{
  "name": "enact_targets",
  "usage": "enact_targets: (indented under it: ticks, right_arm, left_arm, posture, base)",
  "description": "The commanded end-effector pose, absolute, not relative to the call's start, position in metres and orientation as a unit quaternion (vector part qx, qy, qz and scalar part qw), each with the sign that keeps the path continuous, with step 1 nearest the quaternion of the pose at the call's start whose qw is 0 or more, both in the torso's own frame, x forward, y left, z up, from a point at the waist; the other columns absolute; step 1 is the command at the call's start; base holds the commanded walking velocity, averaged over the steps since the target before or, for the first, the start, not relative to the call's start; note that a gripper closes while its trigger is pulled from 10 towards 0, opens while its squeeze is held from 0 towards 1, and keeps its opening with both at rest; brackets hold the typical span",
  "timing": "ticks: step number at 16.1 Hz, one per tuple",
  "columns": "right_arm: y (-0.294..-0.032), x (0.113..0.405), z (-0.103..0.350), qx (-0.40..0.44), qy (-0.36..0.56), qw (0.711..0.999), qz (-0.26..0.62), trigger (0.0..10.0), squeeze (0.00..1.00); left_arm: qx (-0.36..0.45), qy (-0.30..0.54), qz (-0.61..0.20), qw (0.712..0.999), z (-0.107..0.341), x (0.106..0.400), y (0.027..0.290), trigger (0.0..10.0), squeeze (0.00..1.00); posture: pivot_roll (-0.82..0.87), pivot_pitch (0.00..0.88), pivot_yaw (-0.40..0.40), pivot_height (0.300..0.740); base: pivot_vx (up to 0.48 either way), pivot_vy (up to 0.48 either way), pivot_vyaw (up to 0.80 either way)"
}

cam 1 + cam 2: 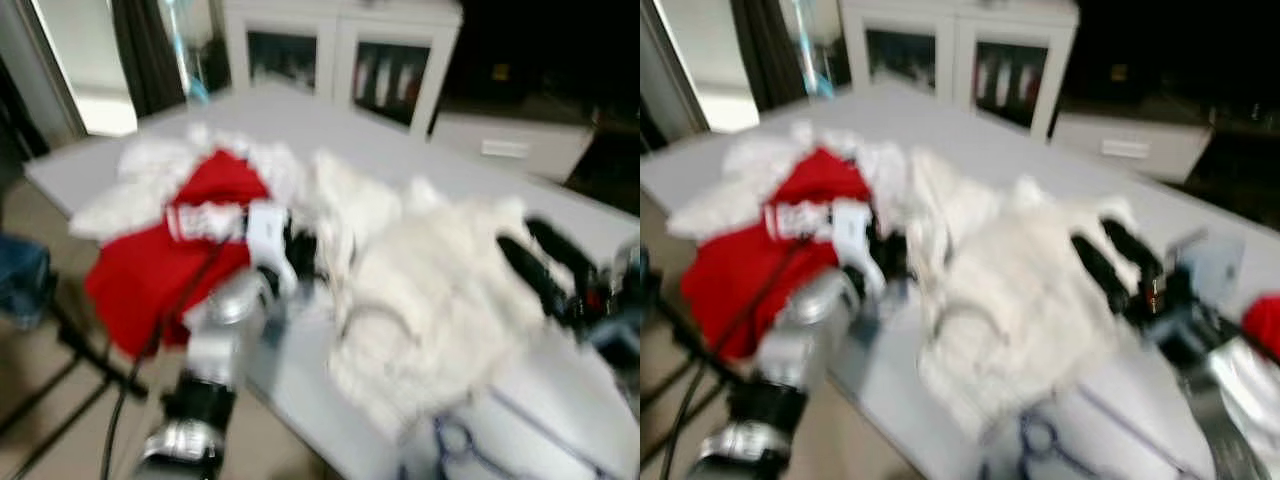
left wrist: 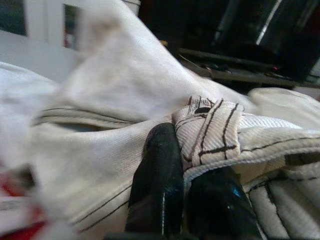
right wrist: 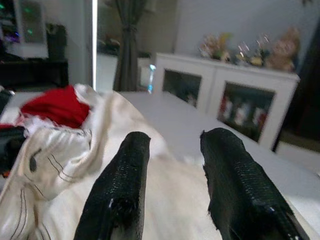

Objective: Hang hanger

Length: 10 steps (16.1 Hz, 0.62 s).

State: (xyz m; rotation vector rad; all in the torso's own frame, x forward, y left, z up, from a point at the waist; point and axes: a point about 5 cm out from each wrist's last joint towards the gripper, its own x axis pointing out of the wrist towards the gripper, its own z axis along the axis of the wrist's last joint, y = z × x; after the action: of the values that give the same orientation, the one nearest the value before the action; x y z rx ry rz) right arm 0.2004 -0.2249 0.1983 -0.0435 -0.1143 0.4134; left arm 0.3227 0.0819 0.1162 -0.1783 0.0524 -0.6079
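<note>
Clothes heaped on a grey table (image 1: 420, 150), both grippers at the pile.

Left gripper (image 2: 192, 165), frame centre, pinches a fold of white garment (image 1: 440, 300); right gripper (image 3: 172, 150), right, is spread above it. Hanger (image 1: 375, 315) lies at the bottom, blurred, beside the garment.

Head stereo pair looked fwd and down from above the near edge of the desk (image 1: 400, 150), both eyes blurred, sharing the same scene: heap of white clothes (image 1: 440, 290), red garment (image 1: 175, 255) at left, white cabinet (image 1: 960, 50) at the far side. Right eye sat slightly right of left eye, so things fell further left in it. Left wrist cam sat v. close, looking along the left pincer (image 2: 187, 160) into white striped fabric (image 2: 215, 132). Right wrist cam looked along the right pincer (image 3: 175, 150) low across the desk twd the same cabinet, red garment also in shot.
</note>
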Motion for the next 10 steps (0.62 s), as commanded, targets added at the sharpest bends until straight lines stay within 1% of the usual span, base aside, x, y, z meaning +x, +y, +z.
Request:
enact_targets:
  ticks: [1,2,7,8,10]
  right_arm:
    - [-0.225,0.202,0.203,-0.024,-0.065,0.976,0.204,10.0,0.00]
    - [-0.226,0.202,0.203,-0.024,-0.063,0.977,0.204,10.0,0.00]
    - [-0.223,0.203,0.205,-0.028,-0.062,0.974,0.217,10.0,0.00]
    - [-0.222,0.199,0.206,-0.032,-0.054,0.970,0.236,10.0,0.00]
    - [-0.221,0.191,0.204,-0.037,-0.028,0.960,0.275,10.0,0.00]
  left_arm:
    - [-0.078,0.019,-0.310,0.947,0.122,0.324,0.077,10.0,0.00]
    - [-0.078,0.019,-0.309,0.948,0.122,0.324,0.077,10.0,0.00]
    - [-0.079,0.018,-0.307,0.948,0.122,0.325,0.077,10.0,0.00]
    - [-0.079,0.017,-0.306,0.948,0.122,0.325,0.077,10.0,0.00]
    - [-0.078,0.018,-0.306,0.949,0.122,0.326,0.077,10.0,0.00]
  posture:
    - [-0.14,0.000,-0.016,0.740]
    - [-0.14,0.000,-0.019,0.740]
    - [-0.14,0.000,-0.020,0.740]
    - [-0.14,0.000,-0.020,0.740]
    - [-0.15,0.000,-0.016,0.740]
  base:
    - [0.000,0.000,0.00]
    - [0.000,0.000,0.00]
    - [0.000,0.000,-0.77]
    - [0.000,0.000,-0.61]
    - [0.000,0.000,0.00]
